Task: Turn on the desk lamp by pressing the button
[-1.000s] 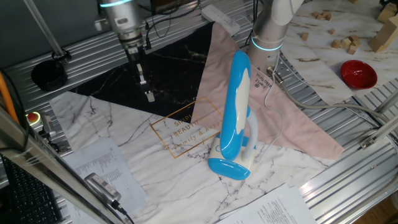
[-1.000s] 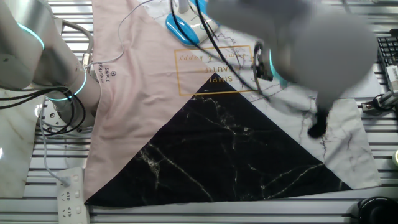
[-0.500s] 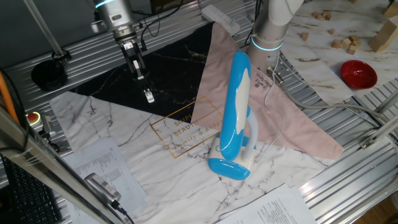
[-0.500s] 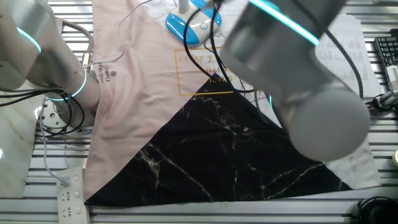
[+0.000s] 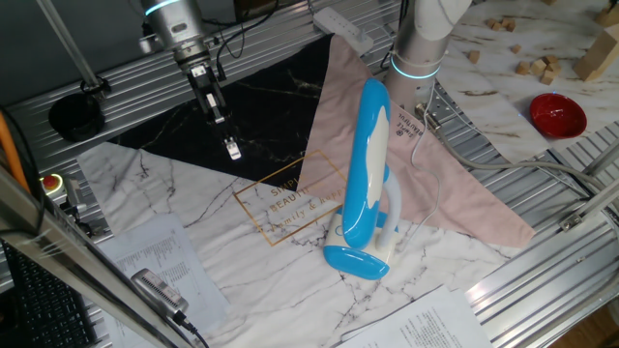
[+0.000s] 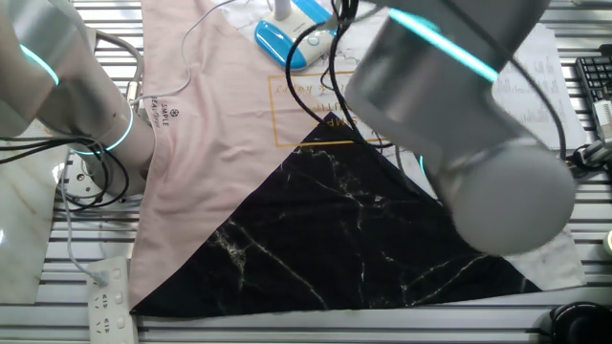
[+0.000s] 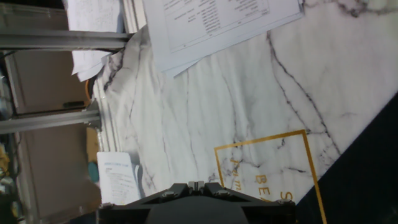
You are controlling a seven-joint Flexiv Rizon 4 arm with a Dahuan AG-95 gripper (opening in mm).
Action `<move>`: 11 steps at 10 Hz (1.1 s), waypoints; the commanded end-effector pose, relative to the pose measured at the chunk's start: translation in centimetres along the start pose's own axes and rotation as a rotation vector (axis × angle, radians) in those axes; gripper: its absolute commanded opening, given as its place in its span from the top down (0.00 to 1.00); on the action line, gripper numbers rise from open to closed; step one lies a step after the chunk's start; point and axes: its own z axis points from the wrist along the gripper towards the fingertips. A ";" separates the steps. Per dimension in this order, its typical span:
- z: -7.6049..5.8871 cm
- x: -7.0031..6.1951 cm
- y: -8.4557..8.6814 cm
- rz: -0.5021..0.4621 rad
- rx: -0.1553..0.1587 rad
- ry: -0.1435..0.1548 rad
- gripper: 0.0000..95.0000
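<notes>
The desk lamp stands at the front of the mat in one fixed view: a long sky-blue head with a white front [image 5: 366, 164], a white curved arm and an oval blue foot [image 5: 356, 261]. Its foot also shows at the top of the other fixed view [image 6: 283, 43]. The button looks to be the small round mark on the white part of the foot. My gripper [image 5: 232, 149] hangs above the mat where the black part meets the white marble part. It is well to the left of the lamp and apart from it. In the hand view the fingertips [image 7: 194, 185] touch each other with nothing between them.
A second arm's base [image 5: 418, 48] stands behind the lamp on the pink cloth [image 5: 455, 193]. A red bowl [image 5: 557, 114] and wooden blocks [image 5: 538, 66] lie at the far right. Printed papers [image 5: 155, 261] lie at the front left. My own arm [image 6: 459, 124] blocks much of the other fixed view.
My arm's upper part has swung a little to the left, while the fingertips stay over nearly the same spot. The arm now covers more of the other fixed view. The lamp has not moved.
</notes>
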 end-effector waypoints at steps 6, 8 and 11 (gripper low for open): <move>0.0 -0.1 0.0 0.054 -0.002 0.021 1.00; 0.0 -0.1 0.0 0.061 -0.001 0.021 1.00; 0.0 -0.1 0.0 0.094 0.029 0.012 1.00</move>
